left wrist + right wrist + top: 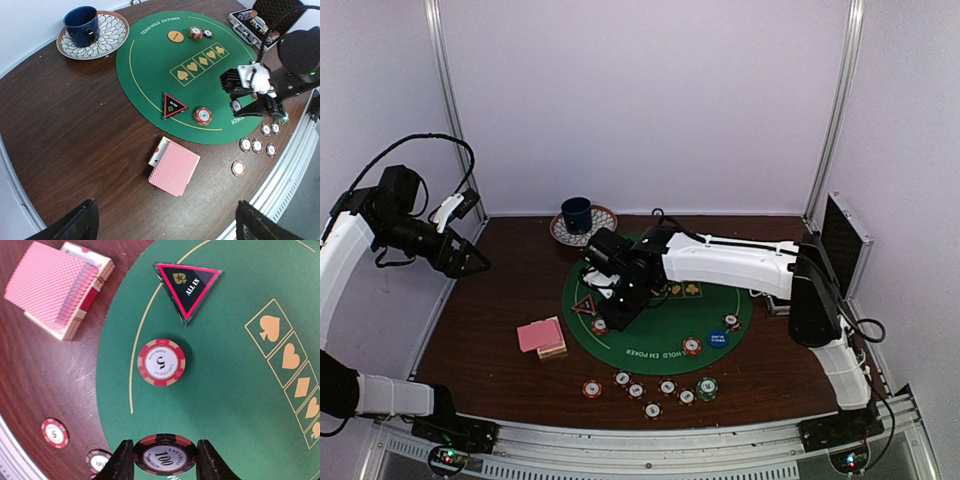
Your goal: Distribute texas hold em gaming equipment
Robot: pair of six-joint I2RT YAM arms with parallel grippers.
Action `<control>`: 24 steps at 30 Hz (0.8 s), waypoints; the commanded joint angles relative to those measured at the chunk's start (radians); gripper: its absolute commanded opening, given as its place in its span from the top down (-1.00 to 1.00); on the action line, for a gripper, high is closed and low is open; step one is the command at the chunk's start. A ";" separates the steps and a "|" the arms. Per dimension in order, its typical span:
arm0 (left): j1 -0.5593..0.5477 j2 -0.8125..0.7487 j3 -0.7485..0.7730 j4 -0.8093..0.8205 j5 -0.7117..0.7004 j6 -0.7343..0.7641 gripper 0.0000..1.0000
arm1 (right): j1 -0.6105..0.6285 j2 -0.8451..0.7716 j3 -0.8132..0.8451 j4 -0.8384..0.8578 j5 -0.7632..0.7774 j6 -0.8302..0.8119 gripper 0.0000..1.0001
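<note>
Holding a black 100 chip (165,452) by its rim between narrowed fingers, the right gripper (164,462) sits over the mat's (150,75) near edge. Left gripper (470,262): spread wide, empty, raised left of the mat. On the mat: triangle marker (173,105), red chip (202,116) just beside it, yellow disc (175,36) at the far side. Off the mat: cards (175,167) by its left rim, loose chips (257,145) along its near rim.
</note>
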 commanded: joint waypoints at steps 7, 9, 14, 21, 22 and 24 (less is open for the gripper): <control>0.005 -0.012 0.021 0.002 0.006 0.004 -0.95 | 0.001 0.117 0.071 -0.014 -0.030 -0.012 0.51; 0.005 -0.008 0.020 0.001 0.012 0.004 -0.95 | 0.001 0.125 0.063 -0.005 -0.034 -0.010 0.46; 0.005 -0.002 0.020 0.002 0.017 0.006 -0.95 | 0.001 0.158 0.069 0.024 -0.046 0.003 0.33; 0.005 -0.006 0.020 0.002 0.012 0.006 -0.95 | 0.002 0.207 0.108 0.027 -0.031 0.005 0.00; 0.005 -0.006 0.018 0.003 0.012 0.006 -0.95 | 0.001 0.210 0.110 0.029 -0.027 0.005 -0.07; 0.005 -0.006 0.017 0.002 0.014 0.006 -0.95 | 0.000 0.216 0.125 0.024 -0.018 0.005 -0.35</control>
